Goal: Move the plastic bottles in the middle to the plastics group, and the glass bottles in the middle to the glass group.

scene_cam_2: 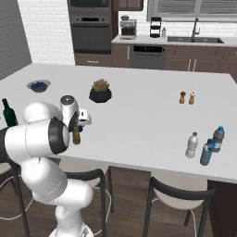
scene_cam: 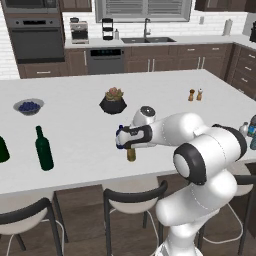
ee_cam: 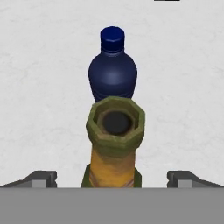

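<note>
Over the middle of the worktop [scene_cam: 75,125] I have the gripper [ee_cam: 112,177] spread wide above the upright amber glass bottle [ee_cam: 114,140], dark blue plastic bottle [ee_cam: 112,72] just beyond; next I'd descend, clamp its neck, and carry it left to the green wine bottle [scene_cam: 43,148]

The white bench [scene_cam_2: 139,115] carries a potted plant [scene_cam_2: 100,91]; beyond it to the left a blueberry bowl [scene_cam_2: 38,85], right of it two shakers [scene_cam_2: 187,97], nearer than it an amber bottle [scene_cam: 131,154] and blue bottle [ee_cam: 113,74].
</note>
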Controlling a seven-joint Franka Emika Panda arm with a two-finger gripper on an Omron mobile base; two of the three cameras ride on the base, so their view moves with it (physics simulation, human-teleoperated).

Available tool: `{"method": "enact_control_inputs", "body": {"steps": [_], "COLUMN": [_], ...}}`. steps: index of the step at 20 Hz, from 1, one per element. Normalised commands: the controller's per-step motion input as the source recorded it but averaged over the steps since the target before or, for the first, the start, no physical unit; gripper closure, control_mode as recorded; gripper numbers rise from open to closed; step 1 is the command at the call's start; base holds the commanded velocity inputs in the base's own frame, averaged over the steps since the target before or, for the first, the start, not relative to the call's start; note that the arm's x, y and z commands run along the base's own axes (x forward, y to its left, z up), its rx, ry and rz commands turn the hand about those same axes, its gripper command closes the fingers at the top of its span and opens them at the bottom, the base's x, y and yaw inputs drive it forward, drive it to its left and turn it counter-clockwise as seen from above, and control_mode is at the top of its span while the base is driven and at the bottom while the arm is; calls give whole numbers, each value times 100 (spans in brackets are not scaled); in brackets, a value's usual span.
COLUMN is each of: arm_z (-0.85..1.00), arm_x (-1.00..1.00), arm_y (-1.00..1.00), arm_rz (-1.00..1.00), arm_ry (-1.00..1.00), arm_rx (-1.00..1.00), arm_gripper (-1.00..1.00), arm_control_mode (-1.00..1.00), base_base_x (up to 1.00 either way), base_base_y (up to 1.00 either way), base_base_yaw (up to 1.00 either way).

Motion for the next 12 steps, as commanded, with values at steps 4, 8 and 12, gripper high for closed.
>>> {"method": "enact_control_inputs", "body": {"steps": [4,8,12], "arm_z": [0,0,0], "arm_x": [0,0,0], "arm_y": [0,0,0], "arm_rz": [0,0,0], "arm_ry": [0,0,0], "arm_rx": [0,0,0], "arm_gripper": [-100,100,100], "arm_control_mode": [-100,-100,-100], "base_base_x": [0,0,0], "base_base_y": [0,0,0], "base_base_yaw": [0,0,0]}}
